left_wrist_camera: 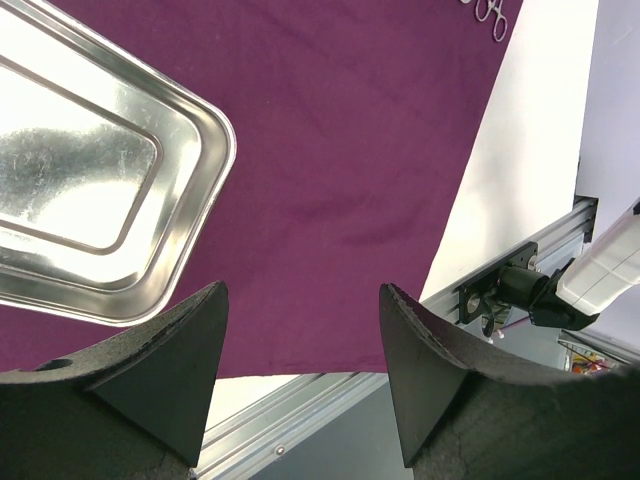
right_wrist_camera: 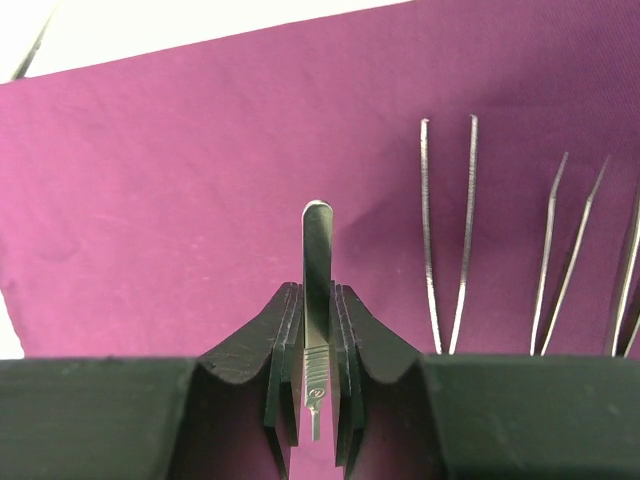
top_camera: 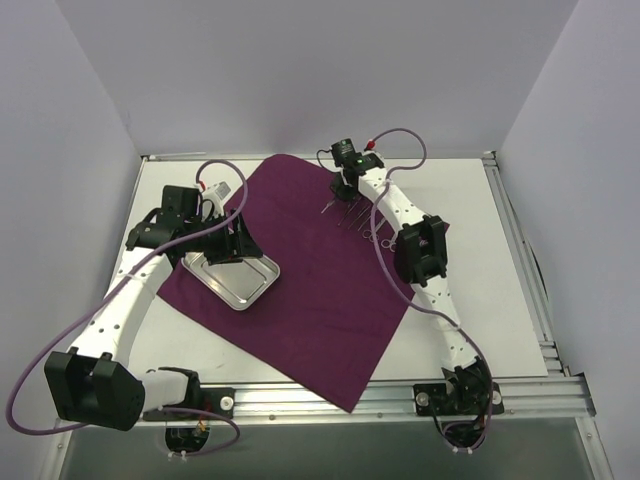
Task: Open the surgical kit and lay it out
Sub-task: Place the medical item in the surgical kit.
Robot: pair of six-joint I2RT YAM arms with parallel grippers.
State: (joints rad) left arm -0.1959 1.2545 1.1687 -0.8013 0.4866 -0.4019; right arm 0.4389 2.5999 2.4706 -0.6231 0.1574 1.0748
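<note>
1. The right tool point(right_wrist_camera: 318, 305) is closed on a flat steel handle point(right_wrist_camera: 318, 250). The handle stands between the two fingers, and in the right wrist view its rounded end sticks out toward 12 o'clock, over the cloth point(right_wrist_camera: 150, 200).
2. From the handle, one pair of tweezers point(right_wrist_camera: 447, 240) lies at 3 o'clock on the cloth, and more thin instruments lie further the same way. Their long axes run almost parallel to the handle. At 9 o'clock from the handle there is only bare cloth.
3. I judge that the coming move is to set the handle down in this row, on its 9 o'clock side, with the same axis kept. The right arm is clearly the nearer one, as it is already above the row.
4. I cannot tell whether the handle already touches the cloth.
5. The left tool point(left_wrist_camera: 303, 295) is wide open and holds nothing. It hangs over the cloth, with the tray point(left_wrist_camera: 210, 150) at 10 o'clock from it in the left wrist view.
6. The cloth lies spread on the desk point(top_camera: 480, 270). The tray rests on its 9 o'clock part, well apart from the row.
</note>
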